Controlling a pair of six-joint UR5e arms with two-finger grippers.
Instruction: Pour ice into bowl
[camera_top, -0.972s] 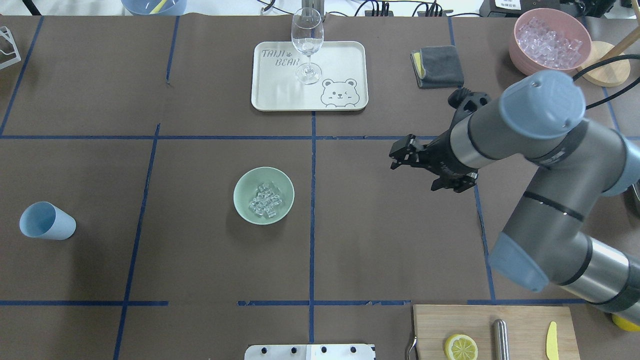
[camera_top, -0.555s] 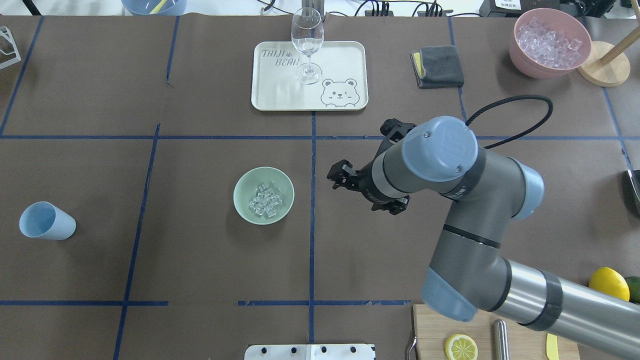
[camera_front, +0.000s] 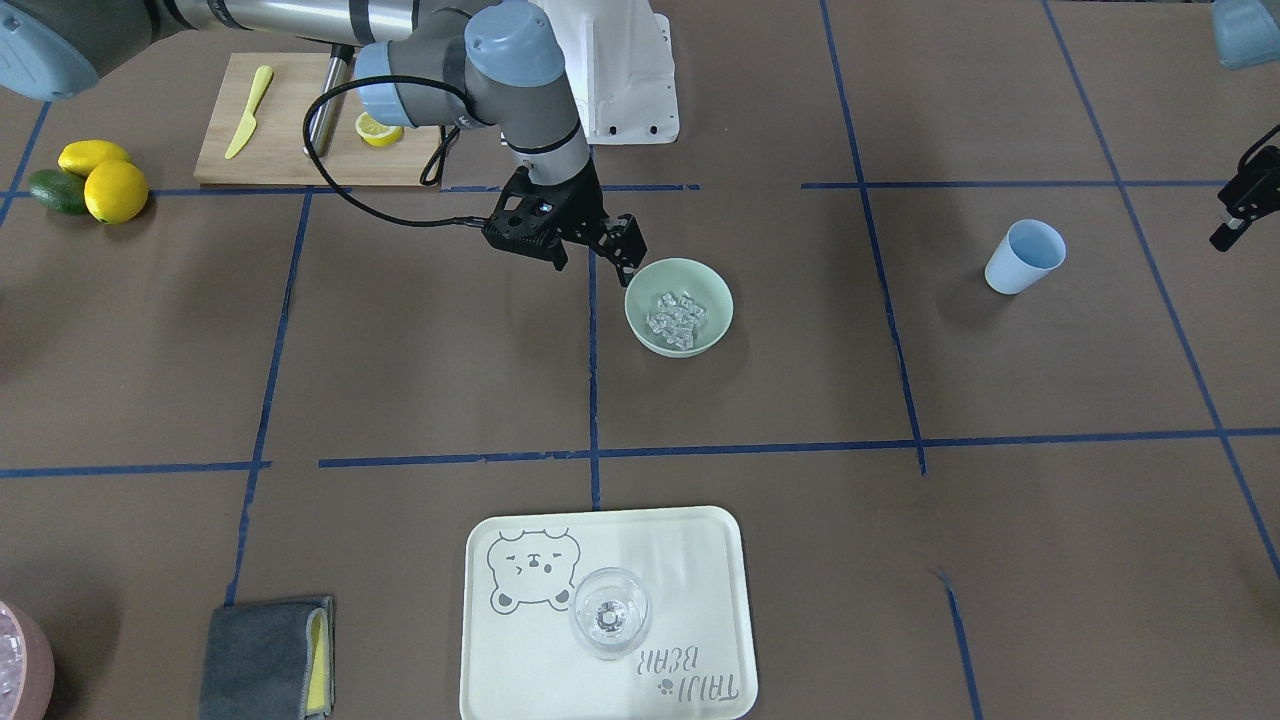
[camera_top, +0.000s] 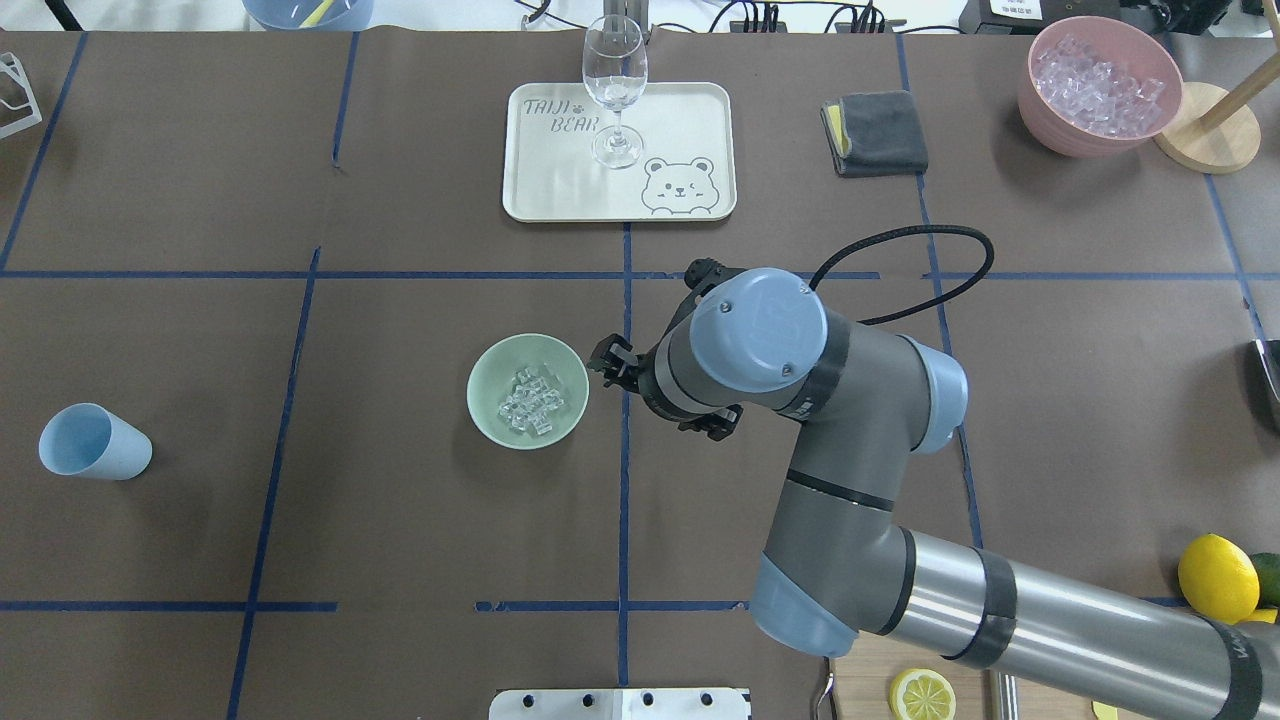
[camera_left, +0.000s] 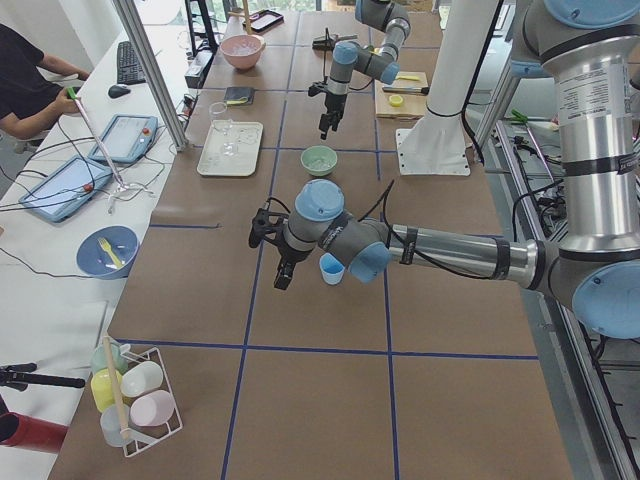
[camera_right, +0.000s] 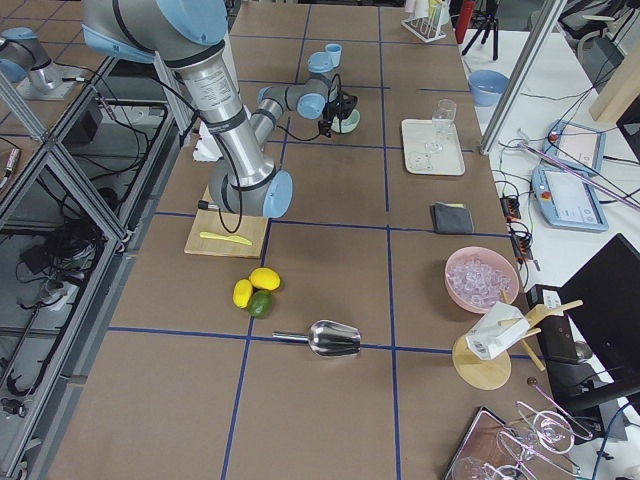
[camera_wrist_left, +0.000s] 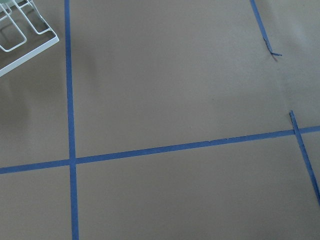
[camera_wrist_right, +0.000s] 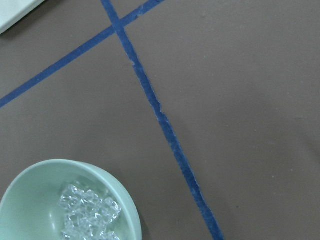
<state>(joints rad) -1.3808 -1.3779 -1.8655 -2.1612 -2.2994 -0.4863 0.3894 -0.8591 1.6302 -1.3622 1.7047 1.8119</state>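
The pale mint-green bowl (camera_top: 482, 372) stands near the table's middle with a handful of clear ice cubes (camera_top: 530, 401) in it. It also shows in the front view (camera_front: 645, 322) and in the right wrist view (camera_wrist_right: 30, 175), ice (camera_wrist_right: 90, 214) inside. My right gripper (camera_front: 594, 262) hangs open and empty just beside the bowl's rim, on its right in the overhead view, one finger (camera_top: 608, 362) close to the rim. My left gripper (camera_front: 1232, 215) is cut off at the front view's edge, beyond the empty blue cup (camera_top: 95, 442); it is open and empty.
A cream tray (camera_top: 690, 110) holding a wine glass (camera_top: 614, 90) stands at the back middle. A grey cloth (camera_top: 878, 132) and a pink bowl of ice (camera_top: 1040, 110) are at the back right. A lemon slice (camera_top: 921, 693) and lemons (camera_top: 1217, 578) are at the front right.
My right arm has swept left across the table from the right side to just beside the bowl. The bowl, ice and cup have not moved.
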